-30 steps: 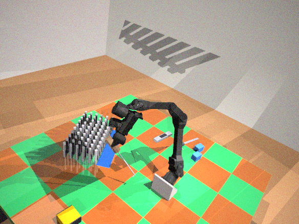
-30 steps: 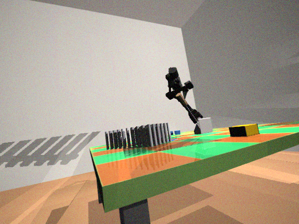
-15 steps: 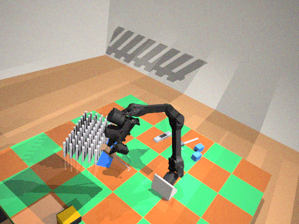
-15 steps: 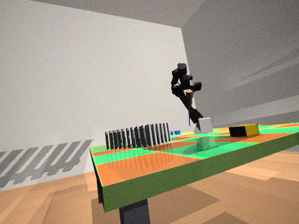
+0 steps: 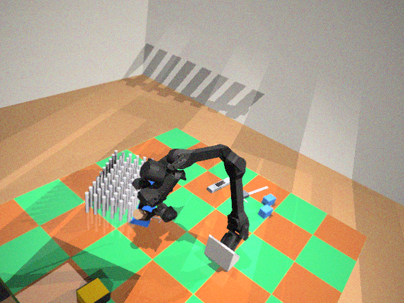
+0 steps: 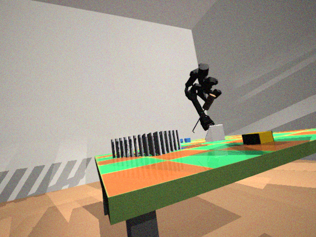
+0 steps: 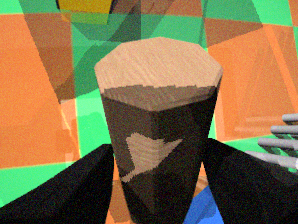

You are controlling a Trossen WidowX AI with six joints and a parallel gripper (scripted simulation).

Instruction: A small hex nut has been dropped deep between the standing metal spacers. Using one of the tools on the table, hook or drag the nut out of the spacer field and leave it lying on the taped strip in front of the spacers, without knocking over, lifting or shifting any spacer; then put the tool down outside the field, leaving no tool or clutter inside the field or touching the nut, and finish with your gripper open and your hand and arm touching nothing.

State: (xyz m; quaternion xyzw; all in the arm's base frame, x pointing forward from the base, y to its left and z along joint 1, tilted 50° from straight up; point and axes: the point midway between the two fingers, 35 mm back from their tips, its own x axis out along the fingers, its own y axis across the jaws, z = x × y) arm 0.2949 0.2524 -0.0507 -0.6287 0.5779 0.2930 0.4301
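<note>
My gripper is shut on the wooden handle of a hook tool. The tool is in the air, its thin dark shaft slanting down to a small bent tip in the exterior view. The standing metal spacers are upright in rows, left of the gripper in the top view. The blue taped strip lies along their near side, partly hidden by the arm. The hex nut cannot be made out in any view.
A grey-white flat tool and a thin white stick lie behind the arm, near two light-blue blocks. A white wedge stands by the arm's base. A yellow-and-black block lies farther off.
</note>
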